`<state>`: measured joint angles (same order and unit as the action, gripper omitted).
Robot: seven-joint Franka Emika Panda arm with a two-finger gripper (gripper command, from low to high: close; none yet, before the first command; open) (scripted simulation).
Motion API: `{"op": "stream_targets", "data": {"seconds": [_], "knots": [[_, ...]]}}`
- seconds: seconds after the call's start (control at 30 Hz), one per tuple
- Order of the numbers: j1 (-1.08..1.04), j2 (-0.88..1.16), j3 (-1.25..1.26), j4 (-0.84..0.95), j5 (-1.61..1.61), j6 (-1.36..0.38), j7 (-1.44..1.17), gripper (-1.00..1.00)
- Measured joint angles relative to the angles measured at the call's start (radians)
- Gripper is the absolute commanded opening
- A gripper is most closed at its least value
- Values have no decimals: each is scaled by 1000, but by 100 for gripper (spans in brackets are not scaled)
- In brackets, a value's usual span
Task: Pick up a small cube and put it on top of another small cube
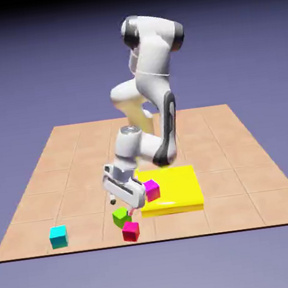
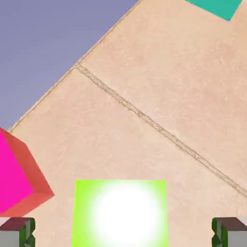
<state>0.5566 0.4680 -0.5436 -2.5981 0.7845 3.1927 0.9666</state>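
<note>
Near the table's (image 1: 183,228) front edge, wide-spread end effector (image 2: 123,232) straddles the lime-green cube (image 2: 120,214), crimson-pink cube (image 2: 17,181) close beside.

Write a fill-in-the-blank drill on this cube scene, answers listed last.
1. The gripper hangs over the ____ cube.
2. The purple cube sits on the ____ mat.
3. In the hand view, the fingertips stand wide of the green cube, so the gripper is ____.
4. Alone at the exterior view's left lies the ____ cube.

Answers: green; yellow; open; cyan
</note>
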Motion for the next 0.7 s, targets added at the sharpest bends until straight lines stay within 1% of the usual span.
{"op": "stream_targets", "data": {"seconds": [0.23, 0.27, 0.33, 0.7], "knots": [[-253, 60, 245, 49, 28, 86, -45, 0], [-257, 61, 249, 50, 28, 87, -46, -100], [-257, 61, 249, 50, 28, 87, -45, -100], [141, -33, -137, -27, -16, -48, 26, -100]]}}
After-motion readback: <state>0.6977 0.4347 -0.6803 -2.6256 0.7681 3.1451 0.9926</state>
